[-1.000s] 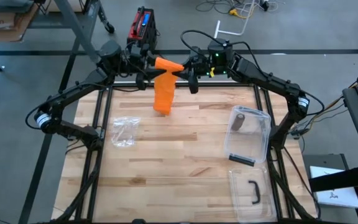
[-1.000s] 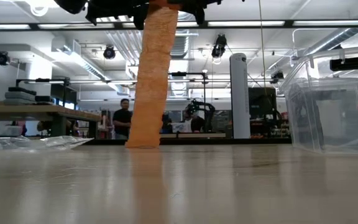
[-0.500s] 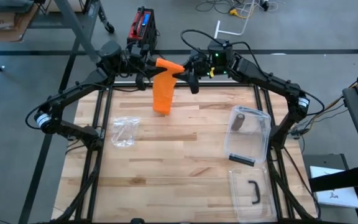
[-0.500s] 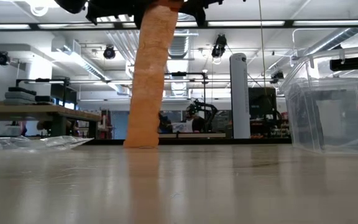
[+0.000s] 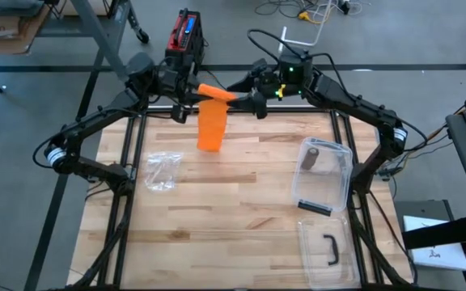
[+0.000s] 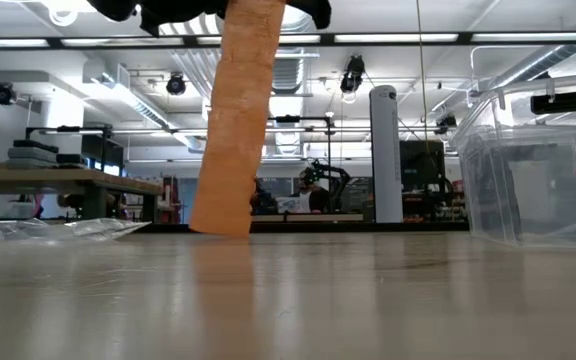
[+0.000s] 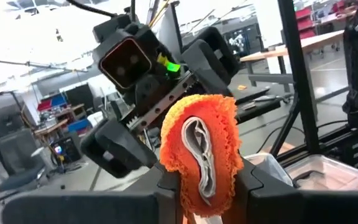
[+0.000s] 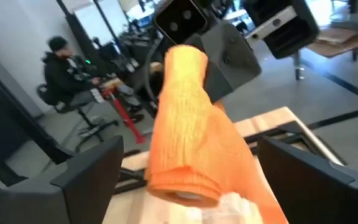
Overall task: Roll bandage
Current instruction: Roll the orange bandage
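The orange bandage is partly wound into a roll [image 5: 217, 91] held high above the table's far edge. Its loose strip [image 6: 236, 120] hangs down from the roll. The strip's lower end [image 6: 218, 225] touches the table top. My left gripper [image 7: 207, 183] comes from the left and is shut on the roll [image 7: 199, 149]. My right gripper [image 8: 197, 180] faces it from the right and is open. Its two fingers [image 8: 86, 174] stand wide on either side of the roll [image 8: 185, 124] without touching it. My left gripper pinches the sides of the roll [image 7: 174, 177] between its two fingers at the end turned toward its wrist. The fingers come level from the table's left and lie along the roll. The roll is lifted clear and roughly level, with the strip hanging slack below.
A crumpled clear plastic bag [image 5: 160, 171] lies at the table's left. A clear plastic box [image 5: 326, 174] with a dark object inside stands at the right. Its lid [image 5: 326, 246] lies nearer the front edge. A person [image 8: 67, 68] sits in the room beyond the table.
My right gripper has opened, let go of the roll and drawn back a little toward the right. The roll has turned in my left gripper's hold. The hanging strip's lower end has swung a little toward the table's left.
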Controlling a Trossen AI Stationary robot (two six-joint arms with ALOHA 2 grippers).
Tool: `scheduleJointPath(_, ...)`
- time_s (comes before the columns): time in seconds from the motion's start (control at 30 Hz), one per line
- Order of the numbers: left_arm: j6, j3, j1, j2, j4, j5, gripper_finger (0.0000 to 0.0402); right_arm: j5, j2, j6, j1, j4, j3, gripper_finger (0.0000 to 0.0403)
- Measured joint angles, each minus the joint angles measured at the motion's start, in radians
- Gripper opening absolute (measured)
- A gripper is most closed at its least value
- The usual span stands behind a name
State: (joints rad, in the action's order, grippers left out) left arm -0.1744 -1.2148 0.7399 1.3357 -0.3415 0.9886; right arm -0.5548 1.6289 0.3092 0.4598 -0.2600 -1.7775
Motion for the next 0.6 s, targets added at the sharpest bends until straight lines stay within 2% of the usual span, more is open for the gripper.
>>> scheduleJointPath(0.27, 0.024, 0.000, -0.015, 0.001, -0.029, 0.018, 0.0065, -0.042, 0.024, 0.015, -0.017, 0.061, 0.000, 0.0369)
scheduleJointPath(0.47, -0.024, 0.000, -0.018, 0.001, -0.042, 0.014, 0.0055, -0.082, 0.036, 0.113, -0.022, 0.086, 0.000, 0.0369)
scheduleJointPath(0.6, -0.092, 0.000, -0.018, 0.001, -0.042, -0.037, 0.0060, -0.083, 0.036, 0.167, -0.026, 0.093, 0.000, 0.0369)
